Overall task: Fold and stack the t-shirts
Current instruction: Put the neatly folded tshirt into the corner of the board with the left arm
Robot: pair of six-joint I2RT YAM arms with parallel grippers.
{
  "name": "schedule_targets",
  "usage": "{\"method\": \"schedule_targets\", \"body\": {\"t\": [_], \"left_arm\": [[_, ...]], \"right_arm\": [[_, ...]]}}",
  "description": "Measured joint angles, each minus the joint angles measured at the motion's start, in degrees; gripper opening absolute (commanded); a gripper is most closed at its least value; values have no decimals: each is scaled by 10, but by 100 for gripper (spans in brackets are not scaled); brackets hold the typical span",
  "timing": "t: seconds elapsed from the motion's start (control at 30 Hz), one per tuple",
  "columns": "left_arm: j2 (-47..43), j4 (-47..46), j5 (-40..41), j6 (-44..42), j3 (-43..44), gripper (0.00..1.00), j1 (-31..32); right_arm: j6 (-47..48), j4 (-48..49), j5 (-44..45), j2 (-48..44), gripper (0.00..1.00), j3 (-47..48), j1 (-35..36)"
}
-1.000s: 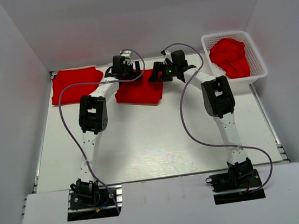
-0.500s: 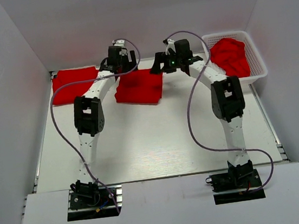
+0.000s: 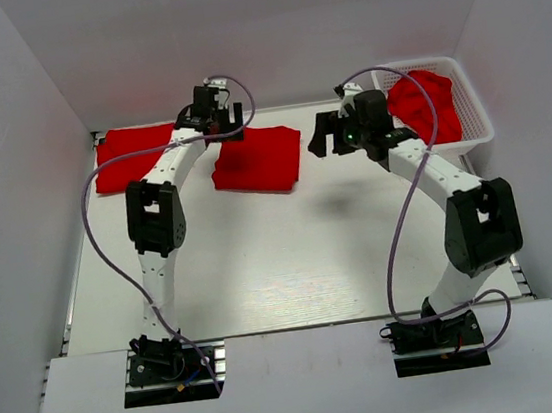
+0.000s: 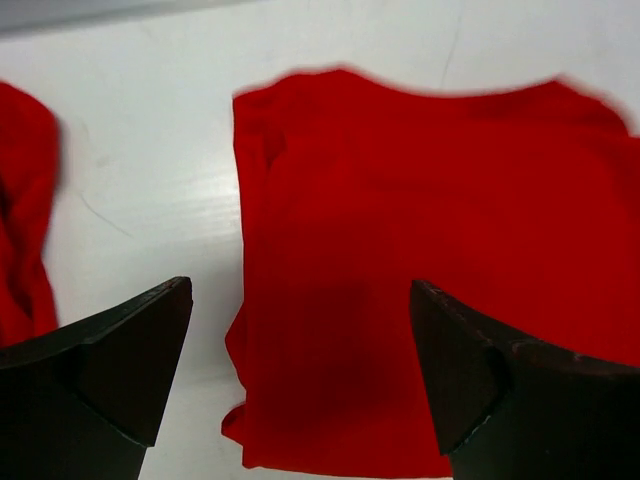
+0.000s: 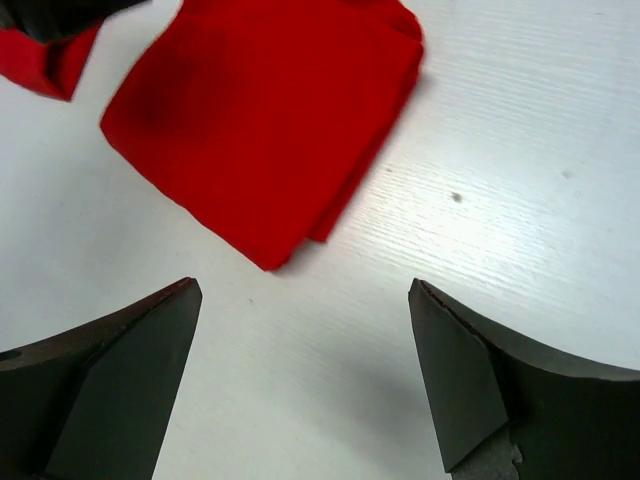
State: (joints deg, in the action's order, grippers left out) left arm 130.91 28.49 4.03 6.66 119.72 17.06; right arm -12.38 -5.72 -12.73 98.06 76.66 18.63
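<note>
left pincer (image 4: 300, 289) spread, arm outstretched | right pincer (image 5: 303, 287) spread, hovering

No writing, label, brand, number or sign can be read in any of the views. The red t-shirts (image 3: 256, 159) are plain. The white mesh basket (image 3: 472, 102) and the white surface (image 3: 282, 256) bear no legible marking.
</note>
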Motion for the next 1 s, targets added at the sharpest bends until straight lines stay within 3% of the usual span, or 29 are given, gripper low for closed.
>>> {"method": "schedule_targets", "body": {"t": [0.27, 0.43, 1.0], "left_arm": [[90, 44, 3, -24, 0, 100, 0], [96, 36, 7, -27, 0, 100, 0], [99, -7, -18, 2, -16, 100, -21]], "right_arm": [[5, -7, 41, -104, 90, -53, -2], [6, -11, 43, -134, 90, -69, -2], [7, -47, 56, -141, 90, -97, -2]]}}
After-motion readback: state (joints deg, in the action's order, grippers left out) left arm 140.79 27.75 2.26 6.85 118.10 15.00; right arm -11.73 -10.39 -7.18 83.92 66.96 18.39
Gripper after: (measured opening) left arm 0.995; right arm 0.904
